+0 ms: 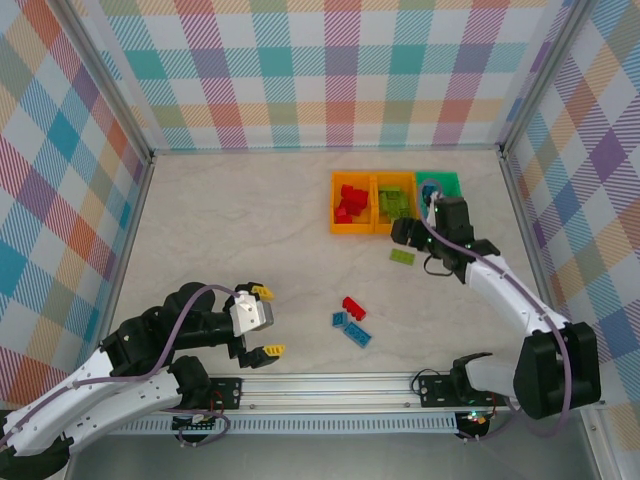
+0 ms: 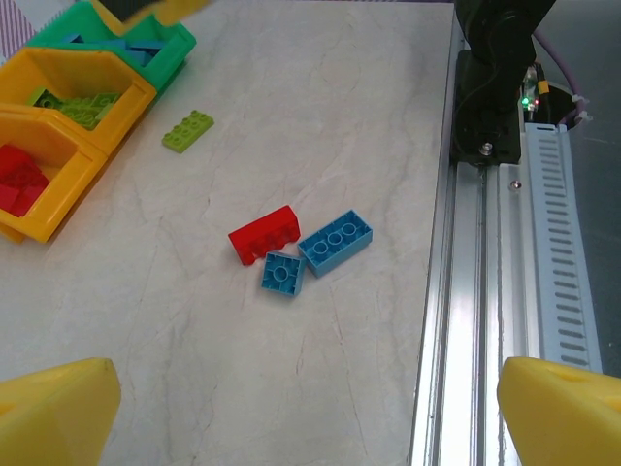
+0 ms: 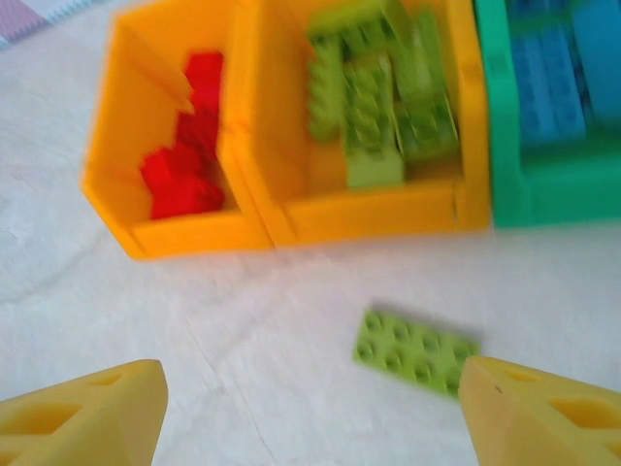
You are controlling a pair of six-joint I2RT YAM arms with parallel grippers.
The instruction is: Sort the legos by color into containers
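Note:
Three containers stand side by side at the back right: an orange bin (image 1: 336, 203) with red legos, an orange bin (image 1: 379, 205) with lime legos and a green bin (image 1: 450, 181) with blue legos. A flat lime lego (image 1: 403, 256) lies on the table just in front of them. My right gripper (image 1: 415, 232) hovers over it, open; the lime lego (image 3: 415, 349) lies by the right fingertip (image 3: 543, 408), untouched. A red lego (image 2: 263, 234) and two blue legos (image 2: 335, 241) lie together mid-table. My left gripper (image 1: 267, 321) hangs open near the front edge, empty.
The aluminium rail (image 1: 330, 385) carrying both arm bases runs along the table's near edge. Checked walls close off the left, back and right sides. The right arm's base (image 2: 490, 107) stands to the front right of the loose legos.

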